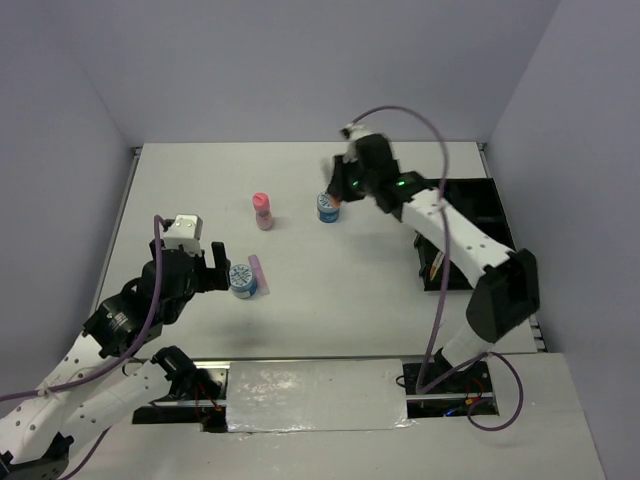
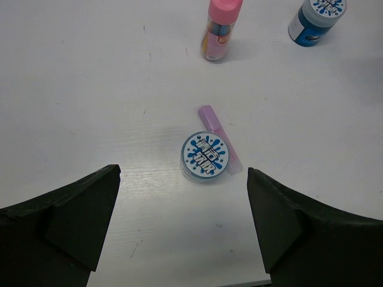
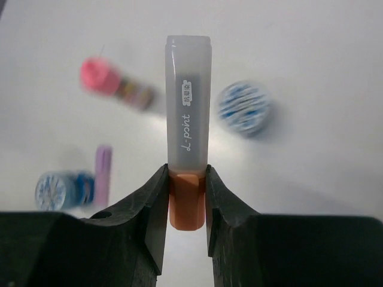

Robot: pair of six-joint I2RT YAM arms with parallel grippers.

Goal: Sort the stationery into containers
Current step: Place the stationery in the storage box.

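Observation:
My right gripper [image 3: 187,197] is shut on an orange marker [image 3: 188,119] with a grey cap, held above the table; seen from above, that gripper [image 1: 343,188] hangs beside a blue-white tub [image 1: 328,207]. A pink bottle [image 1: 263,210] stands to the tub's left. My left gripper [image 2: 182,173] is open and holds nothing. Just ahead of it, another blue-white tub [image 2: 205,156] lies touching a purple marker [image 2: 218,134]. The black organiser tray [image 1: 478,200] sits at the right, partly hidden by my right arm.
Grey walls close in the white table on three sides. A strip of tape [image 1: 315,395] lies along the near edge between the arm bases. The right arm's cable [image 1: 437,300] loops over the tray side.

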